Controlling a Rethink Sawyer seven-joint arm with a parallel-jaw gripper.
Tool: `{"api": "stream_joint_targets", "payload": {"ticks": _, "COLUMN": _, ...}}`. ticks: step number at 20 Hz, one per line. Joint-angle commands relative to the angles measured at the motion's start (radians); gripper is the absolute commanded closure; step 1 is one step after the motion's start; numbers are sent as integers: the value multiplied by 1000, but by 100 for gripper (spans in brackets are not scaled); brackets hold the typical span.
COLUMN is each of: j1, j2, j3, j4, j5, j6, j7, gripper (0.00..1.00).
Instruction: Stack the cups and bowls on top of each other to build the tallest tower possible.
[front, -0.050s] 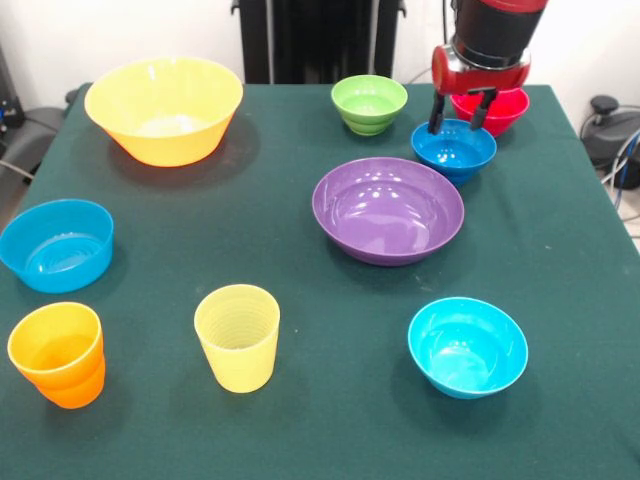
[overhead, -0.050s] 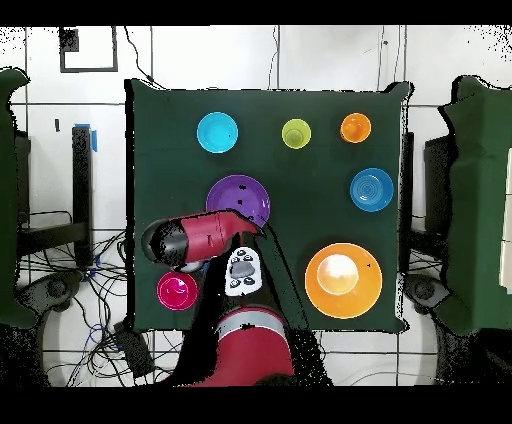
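My gripper (front, -0.050s: 460, 112) hangs open at the far right of the table. Its dark fingers (front, -0.050s: 436, 110) straddle the far rim of the dark blue bowl (front, -0.050s: 454, 148), with nothing between them. The red bowl (front, -0.050s: 497, 108) sits just behind it. In the overhead view the arm's red wrist (overhead, -0.050s: 195, 240) hides the gripper and the dark blue bowl, next to the red bowl (overhead, -0.050s: 177, 290). The pale yellow cup (front, -0.050s: 238, 336) and orange cup (front, -0.050s: 58, 353) stand upright near the front. Each cup and bowl in view stands alone; no tower is in view.
The purple bowl (front, -0.050s: 388, 208) lies mid-table and the lime green bowl (front, -0.050s: 369, 103) is left of my gripper. The large yellow-orange bowl (front, -0.050s: 163, 108) is at the far left, the light blue bowl (front, -0.050s: 57, 244) at the left edge, and the cyan bowl (front, -0.050s: 467, 345) at the near right.
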Motion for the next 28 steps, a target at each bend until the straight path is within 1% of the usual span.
{"api": "stream_joint_targets", "payload": {"ticks": 1, "j1": 31, "j2": 55, "j3": 20, "j4": -1, "j5": -67, "j6": -46, "j7": 71, "gripper": 0}}
{"api": "stream_joint_targets", "payload": {"ticks": 8, "j1": 43, "j2": 27, "j3": 24, "j4": -18, "j5": -53, "j6": 27, "j7": 45, "gripper": 0}}
{"api": "stream_joint_targets", "payload": {"ticks": 14, "j1": 47, "j2": 19, "j3": 28, "j4": -27, "j5": -48, "j6": 47, "j7": 36, "gripper": 0}}
{"api": "stream_joint_targets", "payload": {"ticks": 18, "j1": 47, "j2": 40, "j3": 38, "j4": -53, "j5": -47, "j6": 57, "j7": 24, "gripper": 0}}
{"api": "stream_joint_targets", "payload": {"ticks": 23, "j1": 30, "j2": 66, "j3": 65, "j4": -69, "j5": -44, "j6": 63, "j7": -7, "gripper": 0}}
{"api": "stream_joint_targets", "payload": {"ticks": 28, "j1": 24, "j2": 119, "j3": 80, "j4": -153, "j5": -56, "j6": 92, "j7": -49, "gripper": 0}}
